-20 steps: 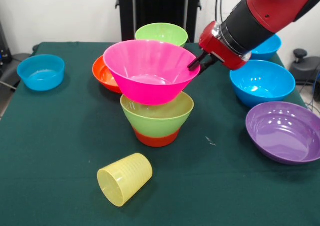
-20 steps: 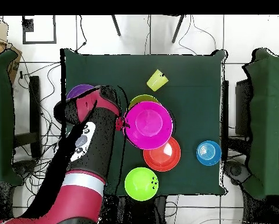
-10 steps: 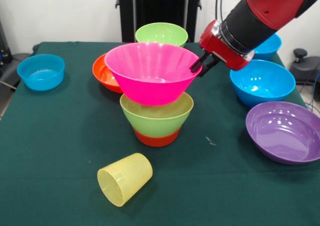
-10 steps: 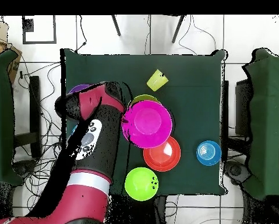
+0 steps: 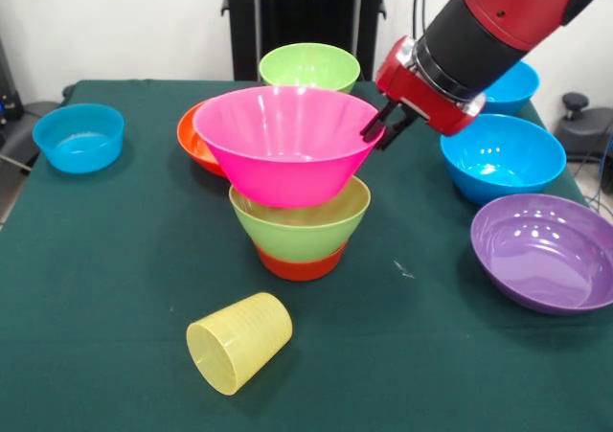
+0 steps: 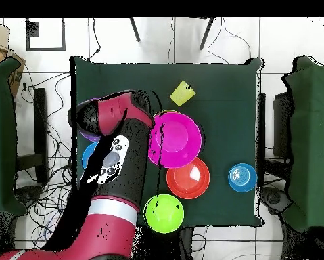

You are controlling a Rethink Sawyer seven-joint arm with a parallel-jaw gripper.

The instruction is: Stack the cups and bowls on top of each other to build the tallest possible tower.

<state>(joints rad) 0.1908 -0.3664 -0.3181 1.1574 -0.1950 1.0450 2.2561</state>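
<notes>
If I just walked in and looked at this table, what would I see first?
The big pink bowl in the middle of the green table, held in the air above a lime green bowl and a small orange bowl stacked like a tower. The red robot's gripper pinches the pink bowl's rim. In front of the tower, a pale-yellow cup lies on its side.

The red and black arm comes in from two o'clock and slants down. Its gripper is pinched tight on the pink bowl's rim.
</notes>
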